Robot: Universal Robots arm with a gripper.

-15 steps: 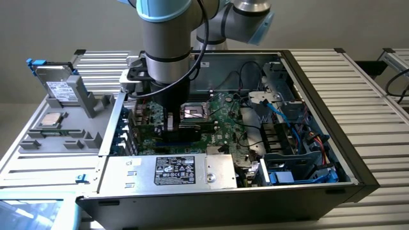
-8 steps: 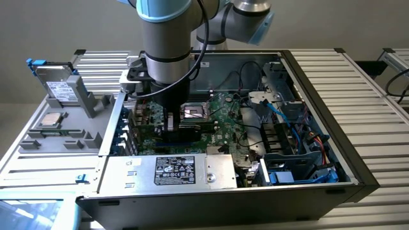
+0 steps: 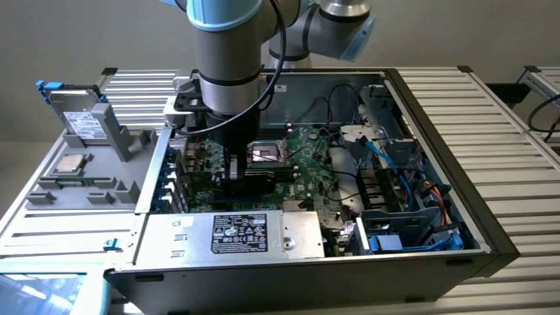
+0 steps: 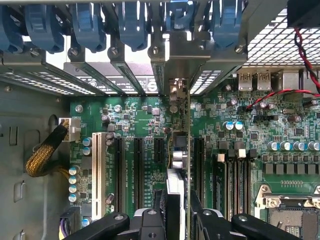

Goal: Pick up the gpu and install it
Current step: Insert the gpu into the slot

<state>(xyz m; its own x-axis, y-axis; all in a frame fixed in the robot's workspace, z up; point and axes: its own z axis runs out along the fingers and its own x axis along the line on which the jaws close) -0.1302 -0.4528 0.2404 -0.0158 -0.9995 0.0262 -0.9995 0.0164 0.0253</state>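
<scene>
The gpu (image 4: 176, 165) shows edge-on in the wrist view, standing upright on the big green motherboard (image 4: 135, 115) between the black expansion slots (image 4: 137, 170). Its silver end bracket (image 4: 174, 65) reaches into the rear slot opening of the case. My gripper (image 4: 175, 212) is shut on the card, with one black finger (image 4: 150, 220) on each side of it. In the exterior view my gripper (image 3: 233, 172) reaches straight down into the open computer case (image 3: 420, 98), low over the motherboard (image 3: 302, 147), and largely hides the card.
Blue retention clips (image 4: 90, 25) line the rear slot covers. The CPU socket (image 4: 295, 215) lies beside the memory slots. A power supply (image 3: 236, 236) sits toward the case's rear and blue cables (image 3: 385, 164) at the exterior view's right. A grey parts tray (image 3: 79, 164) holds a hard drive (image 3: 79, 118).
</scene>
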